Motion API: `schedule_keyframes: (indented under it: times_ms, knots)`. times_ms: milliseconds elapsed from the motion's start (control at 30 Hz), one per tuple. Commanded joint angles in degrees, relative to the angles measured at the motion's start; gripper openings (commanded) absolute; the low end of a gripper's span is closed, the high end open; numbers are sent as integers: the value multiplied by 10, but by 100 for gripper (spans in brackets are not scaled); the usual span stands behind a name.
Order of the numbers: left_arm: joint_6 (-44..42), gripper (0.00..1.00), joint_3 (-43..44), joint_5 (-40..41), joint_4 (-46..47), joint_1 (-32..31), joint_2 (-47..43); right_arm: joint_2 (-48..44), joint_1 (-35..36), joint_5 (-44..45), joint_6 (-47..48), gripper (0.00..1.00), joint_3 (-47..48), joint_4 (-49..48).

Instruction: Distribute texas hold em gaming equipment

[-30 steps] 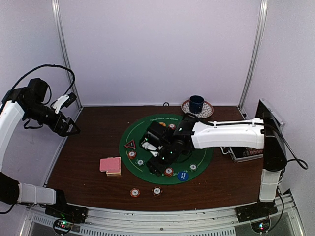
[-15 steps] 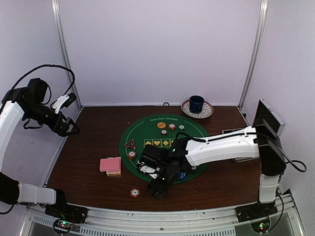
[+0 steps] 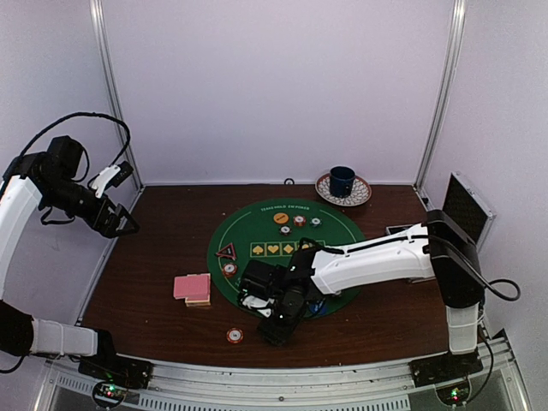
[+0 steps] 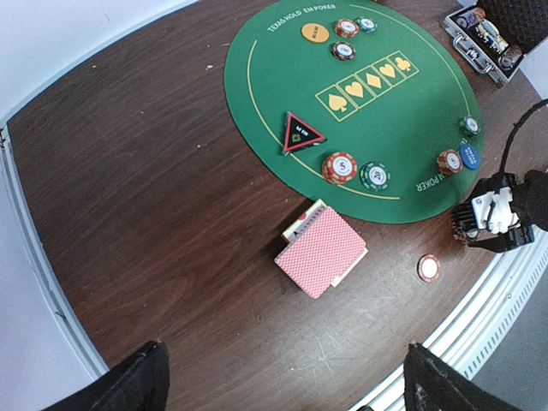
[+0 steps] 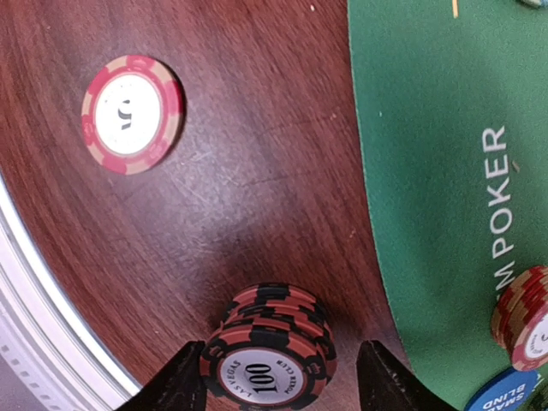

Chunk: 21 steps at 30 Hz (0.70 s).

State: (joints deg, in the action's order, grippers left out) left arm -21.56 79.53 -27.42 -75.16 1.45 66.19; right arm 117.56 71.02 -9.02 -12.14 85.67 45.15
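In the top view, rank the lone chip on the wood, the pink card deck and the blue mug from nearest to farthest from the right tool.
1. Lone chip, just left of the right tool.
2. Pink card deck, farther left and a little farther back.
3. Blue mug, far back, right of centre.

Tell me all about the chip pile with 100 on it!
The chip pile is a short stack of dark red chips with black edge stripes, plastic-looking. The top one has a white middle reading 100. The chips sit slightly askew. It stands on the brown table, just off the green mat, inside the open right gripper, with a gap showing on one side.
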Motion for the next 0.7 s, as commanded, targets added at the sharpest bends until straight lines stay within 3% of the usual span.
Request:
schedule_keyframes:
  times_ms: [0, 367, 667]
  knots:
    - [-5, 97, 14, -1, -5, 4, -6, 1, 7, 6, 1, 61, 21, 1]
    - [-5, 98, 15, -1, -5, 4, -7, 7, 11, 10, 5, 49, 32, 13]
    - [-6, 98, 14, 1, -5, 4, -8, 17, 12, 15, 8, 48, 35, 17]
